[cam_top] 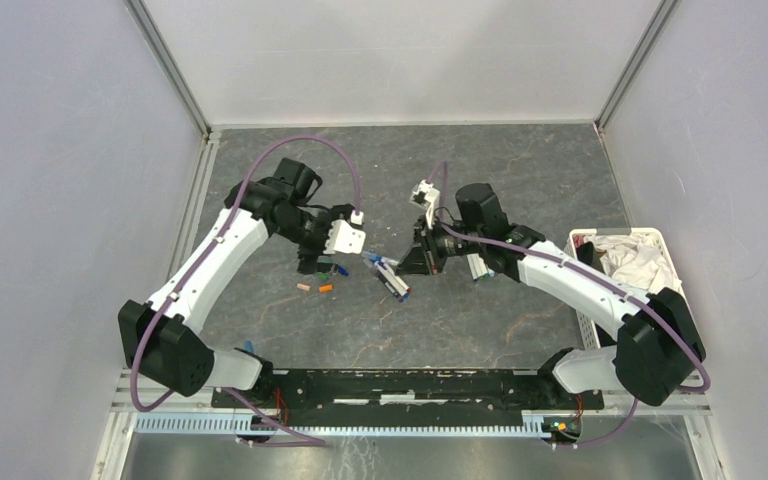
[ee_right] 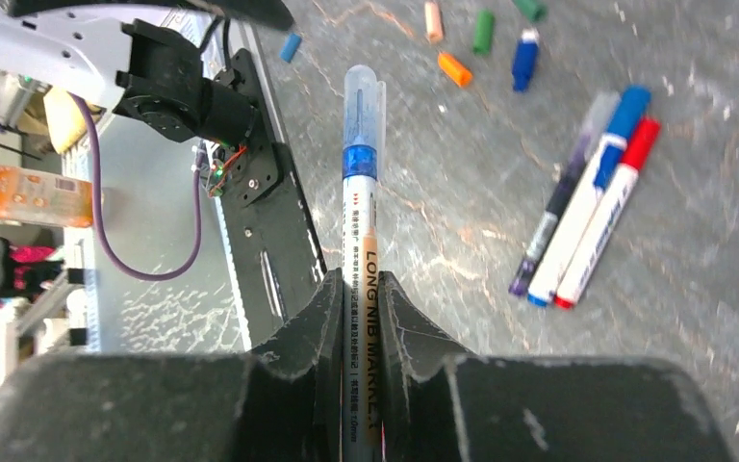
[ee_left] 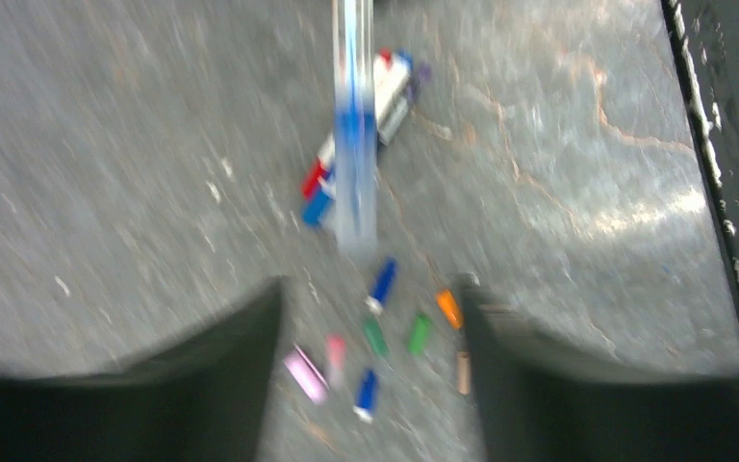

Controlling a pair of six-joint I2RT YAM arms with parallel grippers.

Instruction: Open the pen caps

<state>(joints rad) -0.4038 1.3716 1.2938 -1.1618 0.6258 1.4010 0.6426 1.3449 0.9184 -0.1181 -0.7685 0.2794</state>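
Observation:
My right gripper (ee_right: 359,289) is shut on a white-barrelled pen (ee_right: 361,221) with a blue band and a clear cap (ee_right: 362,101), held above the table. In the top view the right gripper (cam_top: 412,260) points left toward my left gripper (cam_top: 318,260). The left gripper (ee_left: 370,289) is open and empty, and its view is blurred. The held pen (ee_left: 354,144) hangs in front of it. Several loose pen caps (ee_left: 419,332) in pink, green, orange, blue and tan lie on the table below its fingers. Three pens (ee_right: 587,202) lie side by side; they also show in the top view (cam_top: 392,282).
A white basket (cam_top: 660,240) holding a white cloth (cam_top: 635,260) stands at the right edge. The black base rail (cam_top: 400,385) runs along the near edge. One blue cap (ee_right: 291,46) lies apart near the rail.

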